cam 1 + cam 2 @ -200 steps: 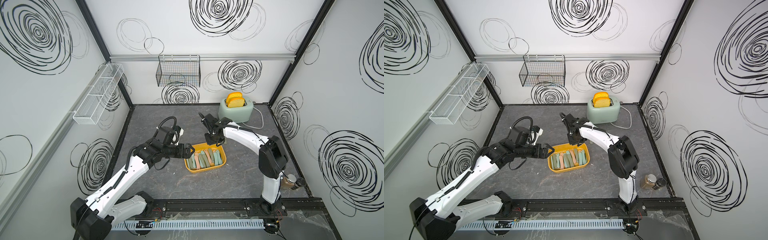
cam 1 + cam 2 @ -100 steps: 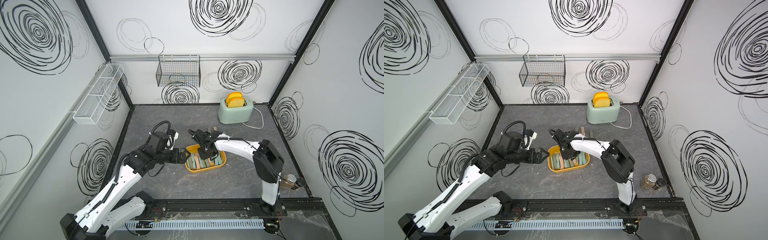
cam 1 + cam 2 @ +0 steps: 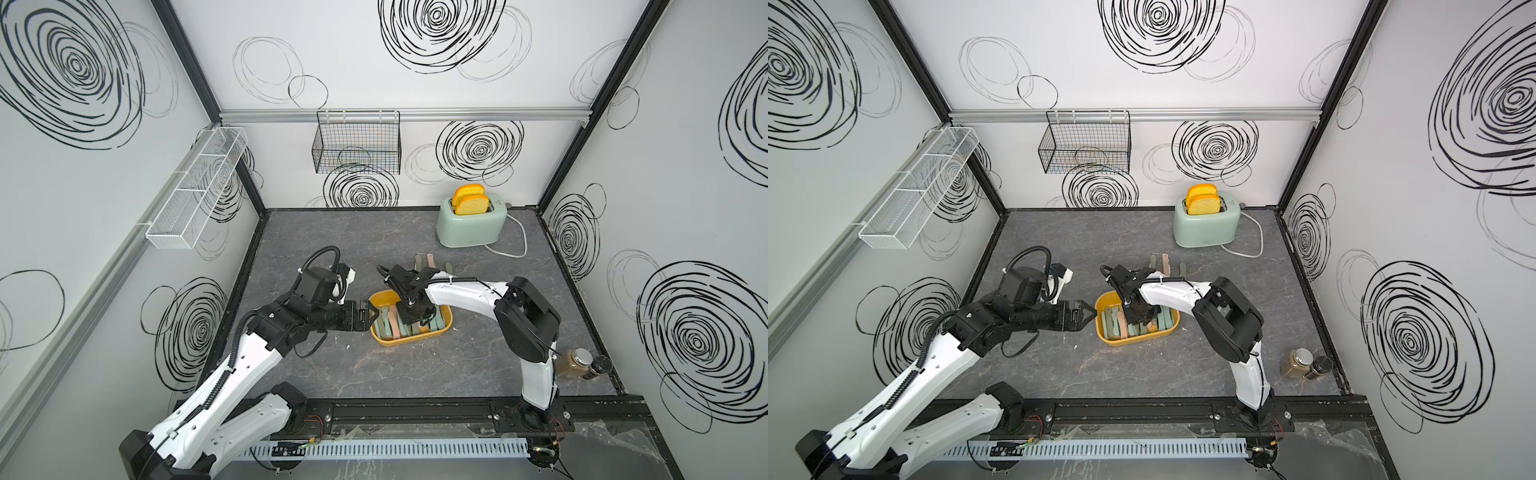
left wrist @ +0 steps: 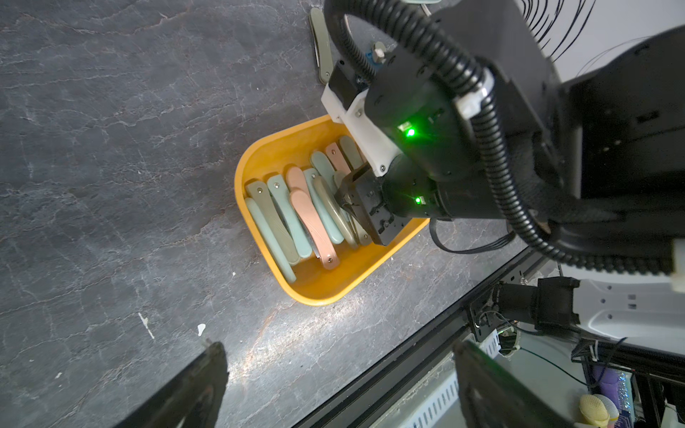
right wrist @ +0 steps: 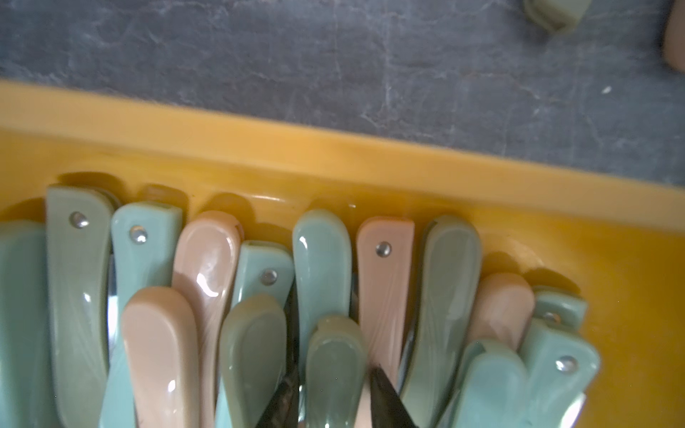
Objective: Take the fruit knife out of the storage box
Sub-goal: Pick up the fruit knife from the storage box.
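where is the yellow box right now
In both top views the yellow box sits mid-table, in front of the toaster, with the left pincer at its left end and the right pincer inside it.

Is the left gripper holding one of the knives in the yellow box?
No, the left gripper stands open and empty beside the storage box.

Both arms have glossy white link shells with black joint housings. The left arm (image 3: 232, 374) carries a ribbed black cable conduit looping over its wrist. The right arm (image 3: 465, 299) shows two green indicator lights on its black wrist housing (image 4: 411, 133), a white bracket with small screws, and thin black cables.
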Robot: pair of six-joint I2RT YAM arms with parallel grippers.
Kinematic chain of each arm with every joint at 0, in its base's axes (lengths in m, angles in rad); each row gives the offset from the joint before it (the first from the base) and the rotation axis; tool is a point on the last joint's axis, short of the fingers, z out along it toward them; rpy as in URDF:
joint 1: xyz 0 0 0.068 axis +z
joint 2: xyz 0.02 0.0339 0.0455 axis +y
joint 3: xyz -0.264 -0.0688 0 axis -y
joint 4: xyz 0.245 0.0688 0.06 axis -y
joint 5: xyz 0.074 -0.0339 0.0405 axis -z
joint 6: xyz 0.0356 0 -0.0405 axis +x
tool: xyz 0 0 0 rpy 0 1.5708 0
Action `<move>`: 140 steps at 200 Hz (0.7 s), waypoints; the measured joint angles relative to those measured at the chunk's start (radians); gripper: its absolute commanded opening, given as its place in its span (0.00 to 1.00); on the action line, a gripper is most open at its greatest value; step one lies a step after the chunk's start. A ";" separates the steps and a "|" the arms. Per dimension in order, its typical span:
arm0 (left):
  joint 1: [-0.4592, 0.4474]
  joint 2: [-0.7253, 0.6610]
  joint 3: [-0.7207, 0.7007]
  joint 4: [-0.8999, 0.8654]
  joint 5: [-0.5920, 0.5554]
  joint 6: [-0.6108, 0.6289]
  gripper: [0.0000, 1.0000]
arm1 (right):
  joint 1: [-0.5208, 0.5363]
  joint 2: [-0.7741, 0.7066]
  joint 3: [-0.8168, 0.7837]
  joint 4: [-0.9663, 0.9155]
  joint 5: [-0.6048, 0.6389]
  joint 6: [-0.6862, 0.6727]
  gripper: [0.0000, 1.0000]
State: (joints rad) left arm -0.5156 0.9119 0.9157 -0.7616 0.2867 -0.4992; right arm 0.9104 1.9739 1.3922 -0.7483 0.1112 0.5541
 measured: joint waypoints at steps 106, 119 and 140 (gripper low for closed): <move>0.001 -0.011 -0.011 0.001 0.000 -0.006 0.98 | 0.005 0.000 0.014 -0.011 0.016 -0.001 0.27; 0.002 -0.009 -0.011 0.000 0.000 -0.006 0.98 | 0.004 0.000 0.036 -0.023 0.024 -0.003 0.26; 0.004 0.001 -0.008 0.001 0.001 -0.006 0.98 | 0.000 -0.002 0.072 -0.035 0.032 -0.005 0.26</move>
State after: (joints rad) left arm -0.5117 0.9127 0.9081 -0.7609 0.2874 -0.5053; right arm 0.9100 1.9720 1.4643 -0.7830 0.1429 0.5495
